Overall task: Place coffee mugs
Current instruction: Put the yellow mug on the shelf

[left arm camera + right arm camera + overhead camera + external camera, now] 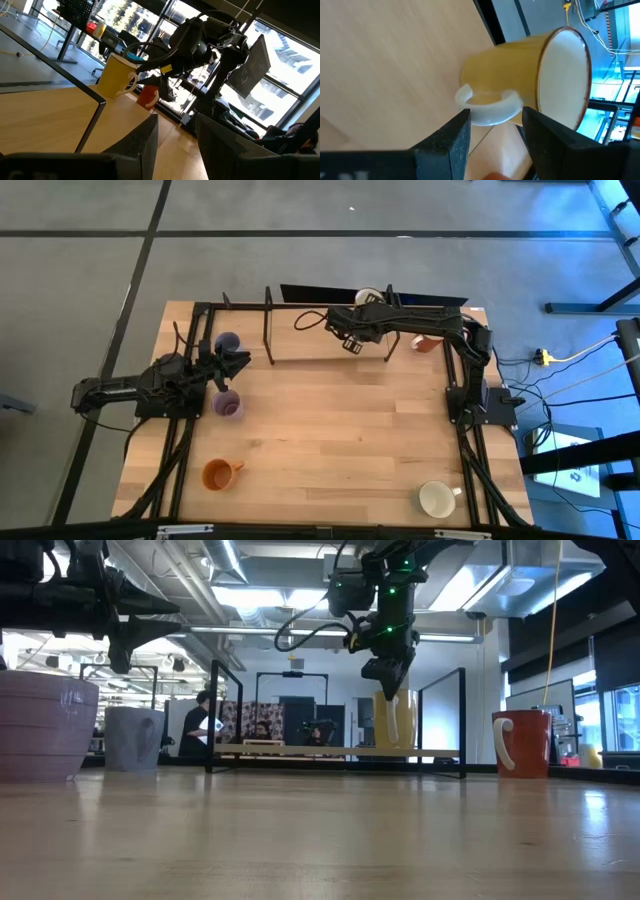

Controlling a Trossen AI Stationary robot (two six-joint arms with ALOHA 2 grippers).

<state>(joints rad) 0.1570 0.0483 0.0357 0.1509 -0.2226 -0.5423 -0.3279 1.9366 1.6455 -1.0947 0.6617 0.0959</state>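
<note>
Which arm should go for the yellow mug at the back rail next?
Right. The right gripper hangs open just above the yellow mug, fingers straddling its white handle. The left gripper sits far off by the purple mugs.

Overhead, straight down on the whole desk (330, 440). Level across at desk height. Close on the yellow mug (520, 75), also seen farther off from the left wrist.

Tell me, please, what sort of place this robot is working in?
Most likely an open-plan robotics lab or workshop: a wooden table on grey flooring, exposed ceiling lights, and more frame rigs with a person in the background.
</note>
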